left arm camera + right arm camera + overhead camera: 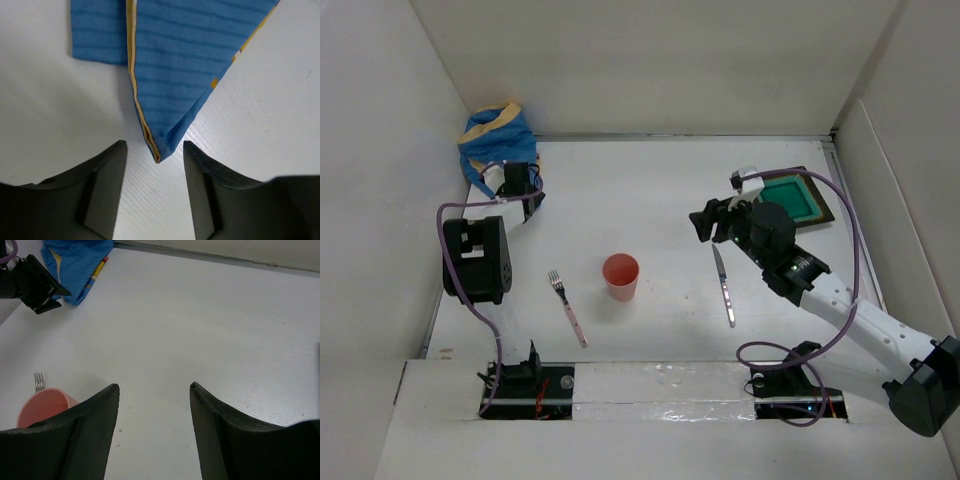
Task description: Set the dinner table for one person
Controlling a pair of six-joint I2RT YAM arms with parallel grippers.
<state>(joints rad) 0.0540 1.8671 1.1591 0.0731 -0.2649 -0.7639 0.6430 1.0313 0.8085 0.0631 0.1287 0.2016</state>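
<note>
A robotics lab test cell, not a home. A plain white surface [650, 200] is boxed in on three sides by bare white panels [650, 60]. Two robot arms, the left arm [475, 260] and the right arm [840, 300], are mounted at its near edge, with purple cables [850, 240] looping along them and a strip of shiny tape [660, 380] between their bases. The only homely things are a few props: a pink cup [620, 276], a fork [566, 306], a knife [724, 285], a green square plate [790, 198] and a blue cloth [495, 140].
</note>
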